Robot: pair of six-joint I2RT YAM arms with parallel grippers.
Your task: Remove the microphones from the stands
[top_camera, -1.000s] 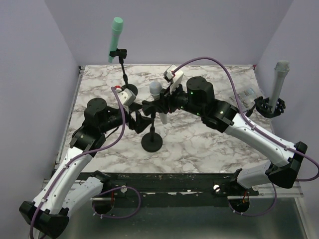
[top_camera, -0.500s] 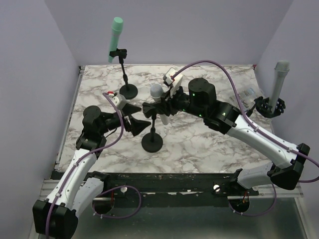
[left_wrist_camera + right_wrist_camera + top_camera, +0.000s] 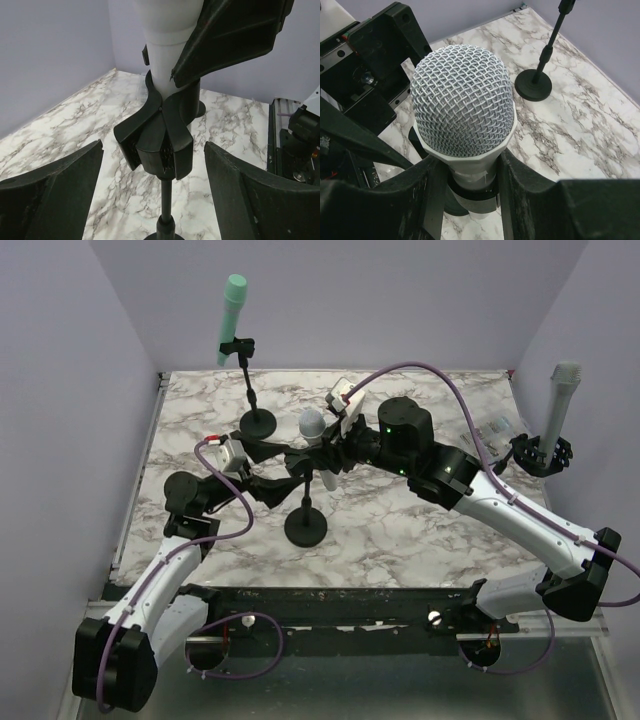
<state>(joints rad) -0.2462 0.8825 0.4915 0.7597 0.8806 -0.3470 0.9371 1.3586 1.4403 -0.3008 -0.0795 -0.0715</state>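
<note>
Your right gripper (image 3: 470, 180) clamps the white microphone (image 3: 462, 100) just below its mesh head. The microphone sits upright in the clip (image 3: 157, 145) of the stand (image 3: 305, 525). Your left gripper (image 3: 160, 200) gapes wide, holding nothing, its fingers (image 3: 50, 200) flanking the clip.

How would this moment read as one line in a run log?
right tool: shut on microphone | left tool: open, flanking stand clip | microphone: seated in clip

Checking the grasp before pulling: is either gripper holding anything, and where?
The right gripper holds the white microphone by its body, just below the mesh head. The left gripper is open astride the stand clip, holding nothing.
</note>
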